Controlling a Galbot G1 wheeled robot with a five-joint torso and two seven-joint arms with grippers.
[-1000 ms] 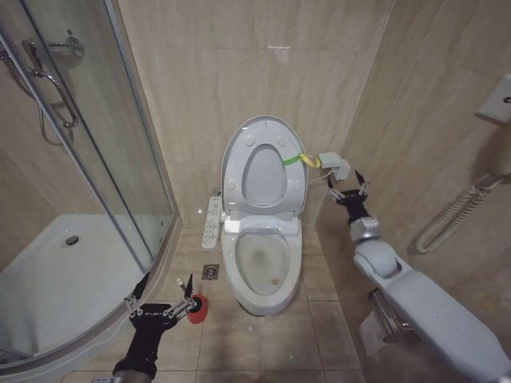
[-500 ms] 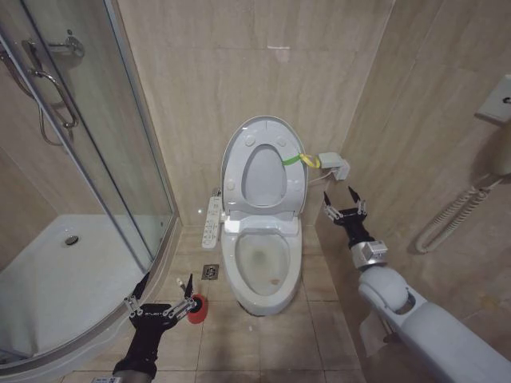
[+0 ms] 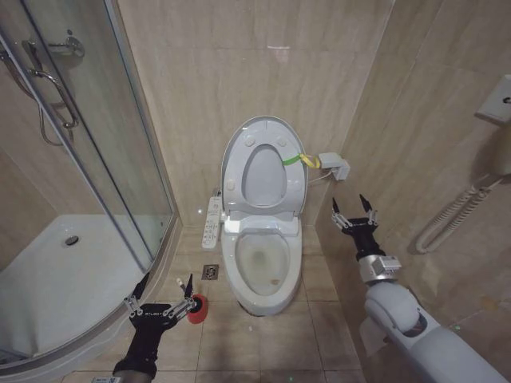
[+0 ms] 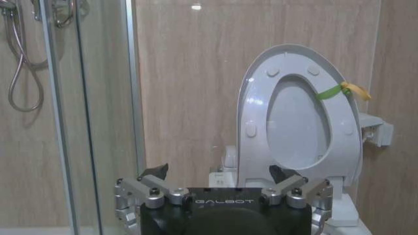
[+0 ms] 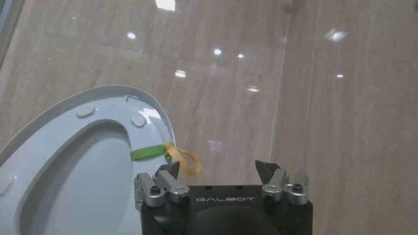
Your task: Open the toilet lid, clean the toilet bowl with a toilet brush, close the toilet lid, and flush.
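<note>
Your toilet lid point(image 3: 263, 171) stands raised against the tiled wall point(image 3: 239, 72) behind the toilet bowl point(image 3: 261, 263), its underside facing you, a yellow-green band point(image 3: 297, 159) looped on the edge that faces the right gripper point(image 3: 354, 211). That right gripper hangs in the air beside the bowl on your right, close to the side wall, below the small white box point(image 3: 334, 166) mounted there. Its fingers are spread apart and point upward, with nothing between them. The band sits up and toward the lid from those fingertips, apart from them; the right wrist view puts the lid point(image 5: 78, 161) and the band point(image 5: 163, 152) just past the right gripper point(image 5: 219, 171), without contact.

On the other side of the bowl, your left gripper point(image 3: 164, 297) is well above the floor tiles point(image 3: 263, 343), fingers open. The red holder point(image 3: 197, 309) of the toilet brush point(image 3: 194, 303) sits below the bowl-side fingertip, between the gripper and the foot of the bowl. The left wrist view shows the left gripper point(image 4: 219, 172) open, with the raised lid point(image 4: 297, 117) upright well beyond it.

The bowl is uncovered, its inside slightly stained. A white control panel point(image 3: 212, 222) juts from the bowl's rim toward the glass shower enclosure point(image 3: 88, 159), and a floor drain point(image 3: 211, 272) lies between the bowl and the white shower tray point(image 3: 56, 279).
</note>
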